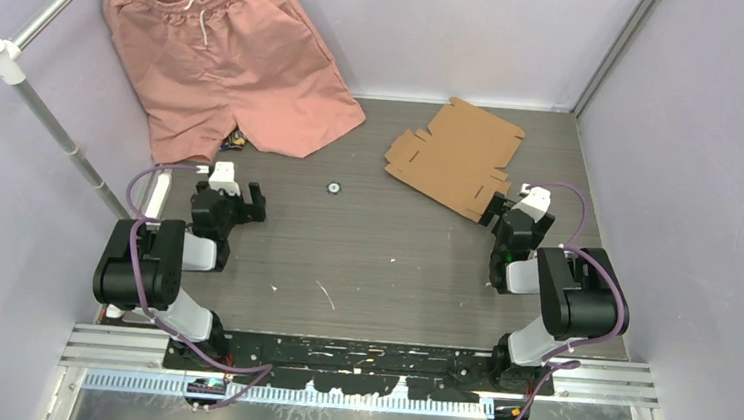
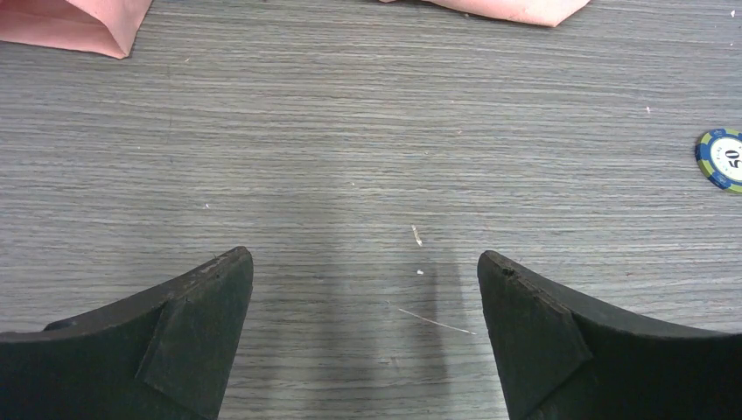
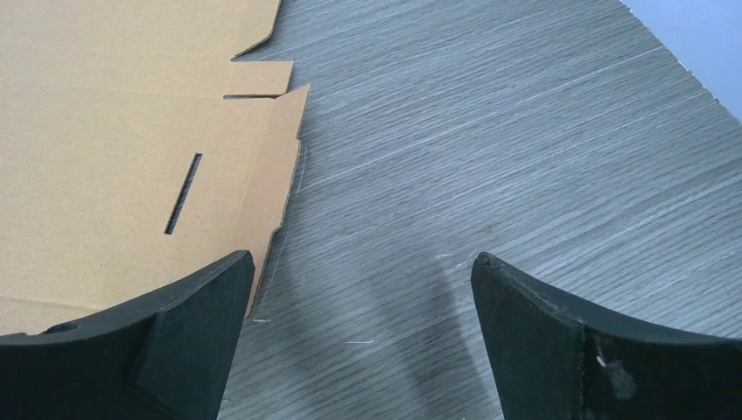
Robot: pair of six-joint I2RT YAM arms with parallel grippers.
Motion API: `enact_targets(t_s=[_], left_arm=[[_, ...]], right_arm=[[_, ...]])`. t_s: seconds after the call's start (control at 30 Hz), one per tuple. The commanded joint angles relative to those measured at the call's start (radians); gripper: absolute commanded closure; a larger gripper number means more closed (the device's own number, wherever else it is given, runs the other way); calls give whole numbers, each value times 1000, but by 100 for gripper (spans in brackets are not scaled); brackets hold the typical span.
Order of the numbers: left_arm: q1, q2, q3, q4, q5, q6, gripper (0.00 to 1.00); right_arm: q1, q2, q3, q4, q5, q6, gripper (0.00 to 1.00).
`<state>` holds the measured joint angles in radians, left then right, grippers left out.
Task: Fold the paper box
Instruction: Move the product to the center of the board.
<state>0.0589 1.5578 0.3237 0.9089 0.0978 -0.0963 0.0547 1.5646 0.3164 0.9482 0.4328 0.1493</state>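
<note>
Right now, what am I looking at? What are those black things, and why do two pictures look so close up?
Those are two robot arms bolted to a grey table. The big picture comes from a camera above and behind them. The close-ups come from small cameras on each wrist, so you see black fingers at the bottom. The left gripper is open over bare table, with a small round blue chip nearby. The right gripper is open too, beside the flat brown paper box, which is not folded yet. Pink shorts hang at the back. Nothing is held.

Plain brown paper box, salmon-pink shorts (grey woodgrain table).
</note>
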Motion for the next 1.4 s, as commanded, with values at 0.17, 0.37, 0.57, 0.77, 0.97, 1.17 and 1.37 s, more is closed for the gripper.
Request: enact_targets(t_s=[0.17,0.37,0.57,0.77,0.97,1.17,1.37], left_arm=[[-2,-5,23,71,-7,10,0],[-1,-5,23,71,-7,10,0],[-1,-6,23,71,-8,10,0],[-4,-57,20,40,37,30,0],[-2,-255,89,-275,7,-1,0],[-4,-386,309,-713,19,-109,0],[-5,-468,405,-803,195,-320,0]], right_arm=[[-5,-8,26,32,17,8,0],[-6,-8,26,32,17,7,0],[-4,-8,25,34,17,7,0],[-5,-11,23,37,34,14,0],[20,-219,50,-170,-2,-32,0],[48,-461,167,-540,21,40,0],[106,-573,439,-1045,-19,177,0]])
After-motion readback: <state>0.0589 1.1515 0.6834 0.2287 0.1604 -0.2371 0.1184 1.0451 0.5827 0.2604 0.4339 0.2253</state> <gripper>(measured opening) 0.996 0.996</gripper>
